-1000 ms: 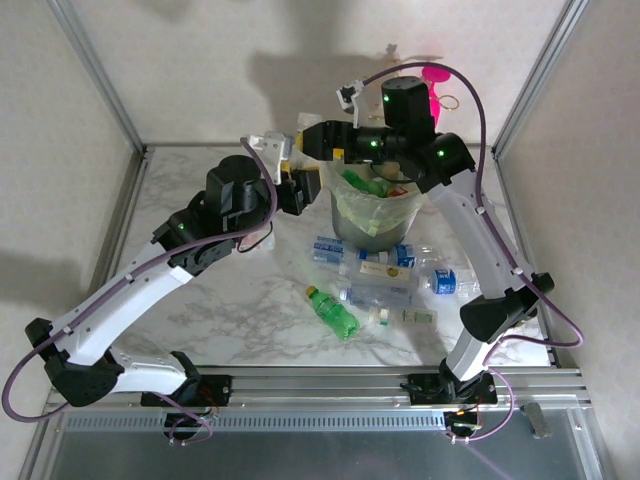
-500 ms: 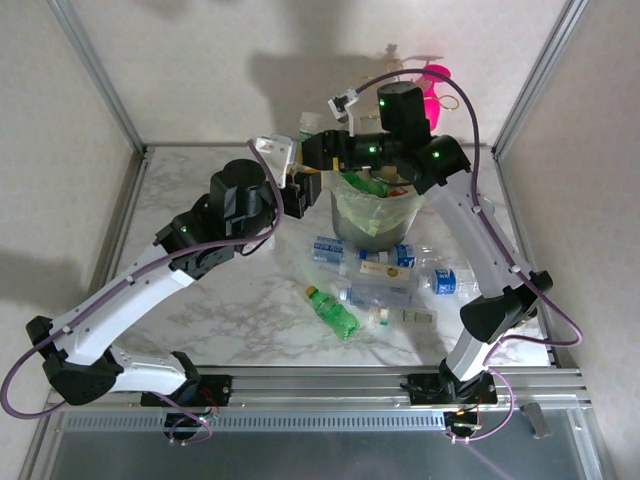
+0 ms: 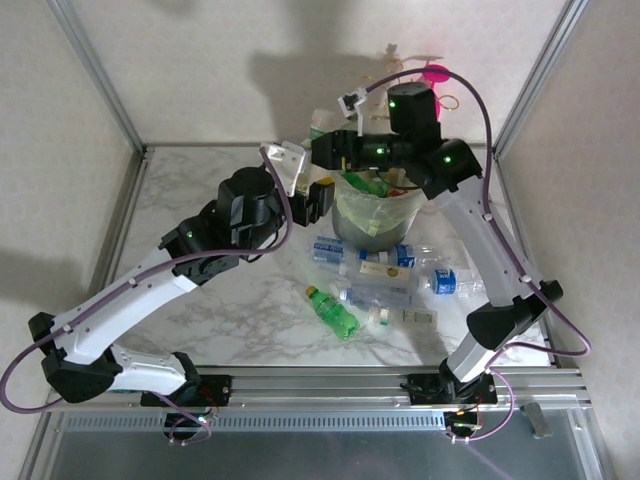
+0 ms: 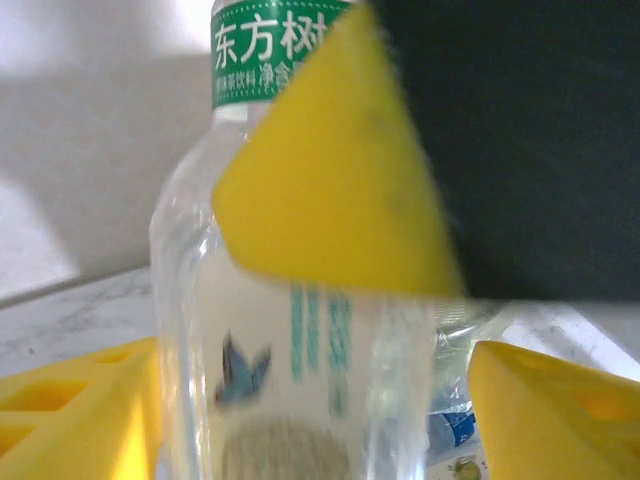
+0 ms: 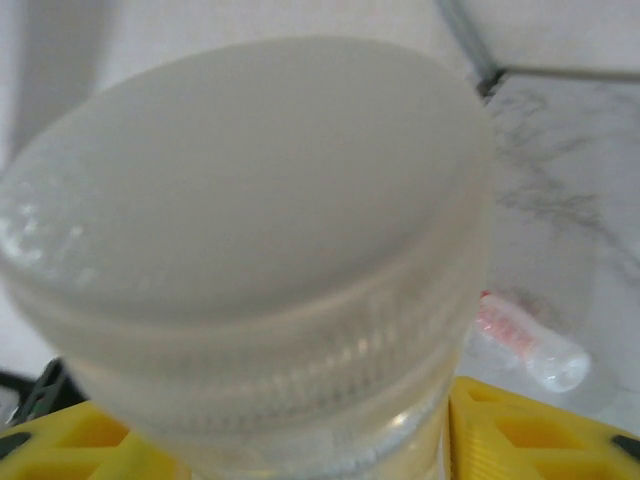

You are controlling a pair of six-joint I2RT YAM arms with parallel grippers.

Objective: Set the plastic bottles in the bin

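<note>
Top view, bottle in play: a clear bottle (image 3: 317, 129) with a green label is up in the air just beside the left rim of the bin (image 3: 378, 228), between the two hands.
Top view, hands: the left hand (image 3: 320, 195) meets it from below-left. The right hand (image 3: 322, 150) reaches across above the bin's mouth.
Top view, bin: lined with a yellowish bag (image 3: 352, 205), with green bottles (image 3: 368, 184) lying inside.
Top view, loose bottles: several lie on the surface (image 3: 230, 300) in front of the bin, among them a green bottle (image 3: 333, 312) and a blue-labelled bottle (image 3: 385, 257). They are well below the hands and not in the way.
Top view, obstacles: a pink ornament (image 3: 435, 72) stands behind the bin. The bottle has to clear the near rim and the right arm crossing the mouth.
Left wrist view, left hand: its yellow fingers (image 4: 70, 400) stand wider than the bottle, with a gap showing on one side, so they are spread and not pinching.
Left wrist view, right hand: one yellow pad (image 4: 330, 170) lies across the front of the bottle.
Right wrist view, right hand: the white cap (image 5: 250, 200) looms close. Fingers (image 5: 530, 425) sit on either side just under it and seem to touch, which reads as the carrying grip; I cannot tell how firm it is.
Right wrist view, below: a small red-labelled bottle (image 5: 525, 345) lies on the surface.
Handling: it looks near empty, so probably light. The thin walls would dent, and the smooth round body could twist or slip. The neck under the cap is likely the stiffest place to hold.
</note>
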